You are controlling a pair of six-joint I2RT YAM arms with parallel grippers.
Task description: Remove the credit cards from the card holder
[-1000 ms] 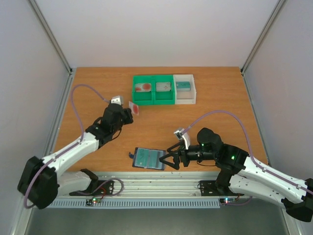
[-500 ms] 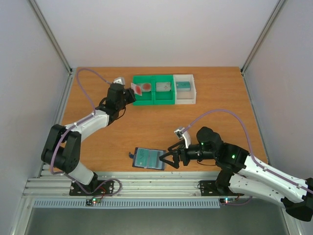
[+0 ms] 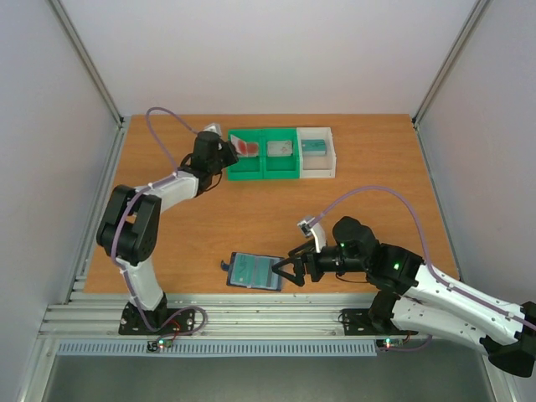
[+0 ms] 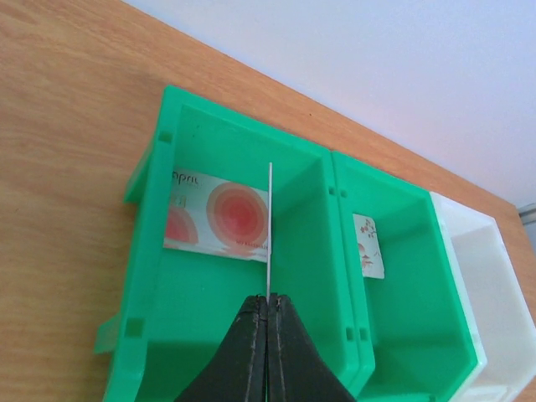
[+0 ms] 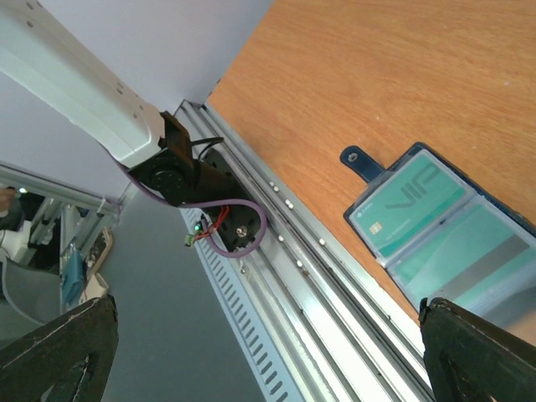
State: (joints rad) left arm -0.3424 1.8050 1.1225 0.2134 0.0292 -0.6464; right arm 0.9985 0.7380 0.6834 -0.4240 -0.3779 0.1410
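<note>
The card holder (image 3: pixel 255 270) lies open near the table's front edge, dark blue-grey, with a teal card (image 5: pixel 414 208) in one panel and another teal card (image 5: pixel 459 266) in the other. My right gripper (image 3: pixel 285 272) is open at the holder's right edge, its fingers (image 5: pixel 481 352) spread wide and holding nothing. My left gripper (image 4: pixel 268 297) is shut on a thin pale card (image 4: pixel 270 219), seen edge-on, held upright over the left green bin (image 4: pixel 146 251). A grey-white card with red round blotches (image 4: pixel 218 216) lies flat in that bin.
A middle green bin (image 3: pixel 280 166) holds a pale patterned card (image 4: pixel 367 244). A white bin (image 3: pixel 317 171) to its right holds a teal card (image 3: pixel 314 146). The metal rail (image 5: pixel 335 285) runs along the table's front edge just below the holder.
My left arm has carried the card away from mid-table to the far side and now holds it over the left green bin. My right gripper has barely moved.
</note>
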